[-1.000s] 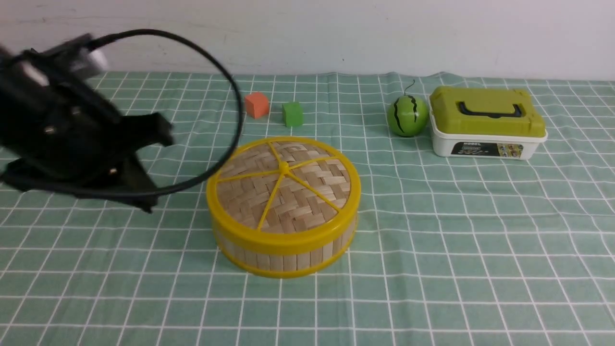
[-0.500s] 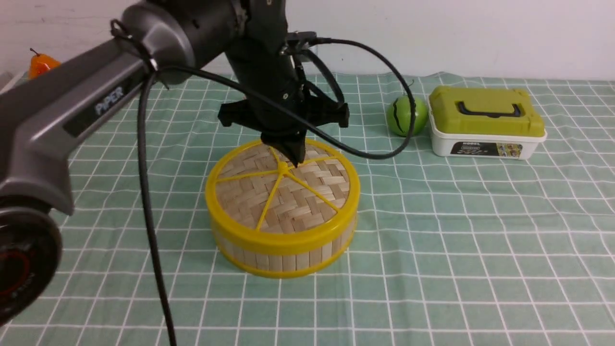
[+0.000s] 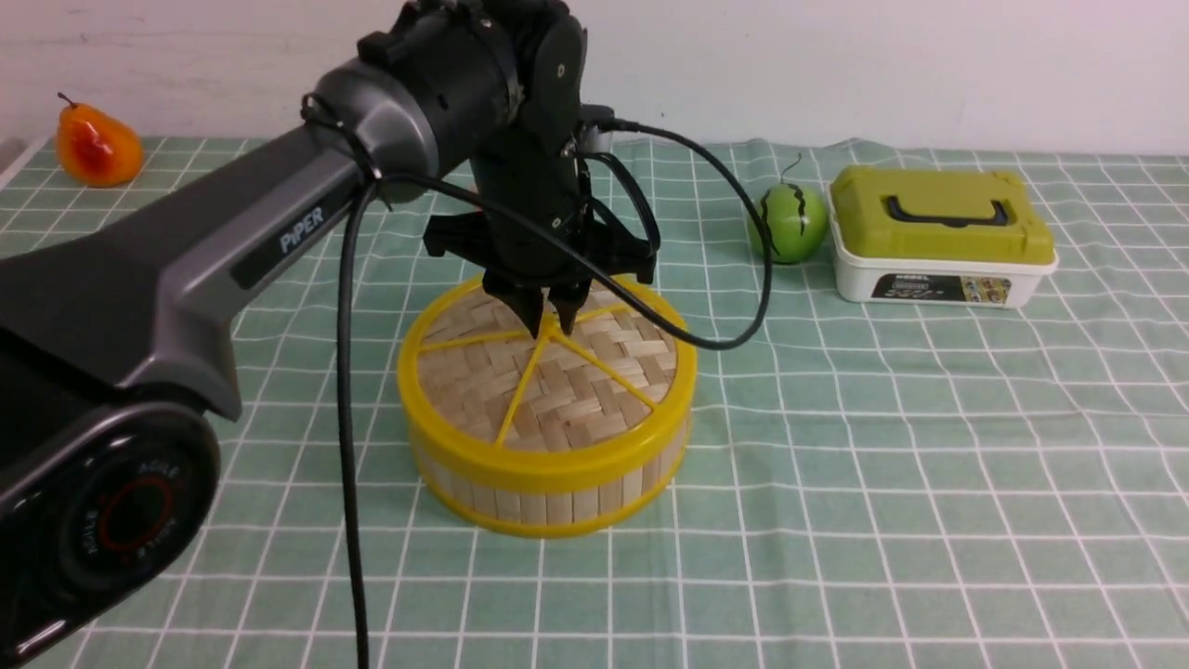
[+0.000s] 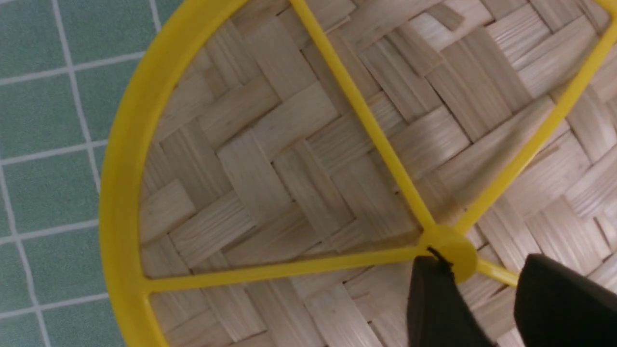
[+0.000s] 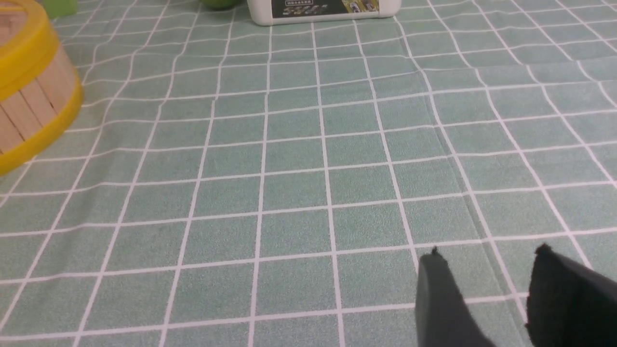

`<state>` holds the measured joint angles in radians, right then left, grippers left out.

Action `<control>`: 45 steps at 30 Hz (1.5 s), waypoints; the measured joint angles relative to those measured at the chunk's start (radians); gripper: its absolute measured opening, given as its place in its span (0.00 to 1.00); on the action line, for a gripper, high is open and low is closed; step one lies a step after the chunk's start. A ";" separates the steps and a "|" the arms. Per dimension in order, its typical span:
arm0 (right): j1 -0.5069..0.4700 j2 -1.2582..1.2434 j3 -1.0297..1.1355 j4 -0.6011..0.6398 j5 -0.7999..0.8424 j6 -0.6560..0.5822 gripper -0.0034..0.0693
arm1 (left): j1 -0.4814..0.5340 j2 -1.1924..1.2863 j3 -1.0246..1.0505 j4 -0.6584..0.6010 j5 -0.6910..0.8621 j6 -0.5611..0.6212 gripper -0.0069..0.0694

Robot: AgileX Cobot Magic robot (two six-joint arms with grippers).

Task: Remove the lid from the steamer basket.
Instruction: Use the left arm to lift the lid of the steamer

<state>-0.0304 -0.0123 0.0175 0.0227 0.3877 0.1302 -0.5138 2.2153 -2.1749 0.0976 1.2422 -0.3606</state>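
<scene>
While my left tool [image 3: 548,327] is over the lid [image 3: 594,409], its fingers are apart near the centre knob [image 4: 448,253]. The lid is on the steamer basket [image 3: 548,506], left of the watermelon [image 3: 791,223].

The setting is appearing as a laboratory-style robot workstation, though the wider room is lying outside the views. My jointed arm [image 3: 279,214], bearing the words PiPER and AGILE, is reaching across the bench with a black cable [image 3: 346,418] looping from it. A green cloth [image 3: 882,557] with a pale grid is covering the bench, and a plain whitish wall [image 3: 836,74] is standing behind. A pear-shaped fruit [image 3: 97,146], a striped green melon-like ball [image 3: 790,223] and a lidded box [image 3: 938,237] are sitting spread out on the cloth, resembling arranged test props.
</scene>
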 joint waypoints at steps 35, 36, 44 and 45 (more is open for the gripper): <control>0.000 0.000 0.000 0.000 0.000 0.000 0.38 | 0.000 0.029 -0.006 0.034 -0.031 0.000 0.38; 0.000 0.000 0.000 0.000 0.000 0.000 0.38 | 0.000 0.031 -0.007 0.034 -0.031 0.000 0.38; 0.000 0.000 0.000 0.000 0.000 0.000 0.38 | 0.000 0.041 -0.018 0.037 -0.018 0.000 0.39; 0.000 0.000 0.000 0.000 0.000 0.000 0.38 | -0.001 0.041 -0.018 0.040 -0.017 0.000 0.39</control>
<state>-0.0304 -0.0123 0.0175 0.0227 0.3877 0.1302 -0.5147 2.2564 -2.1929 0.1374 1.2252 -0.3606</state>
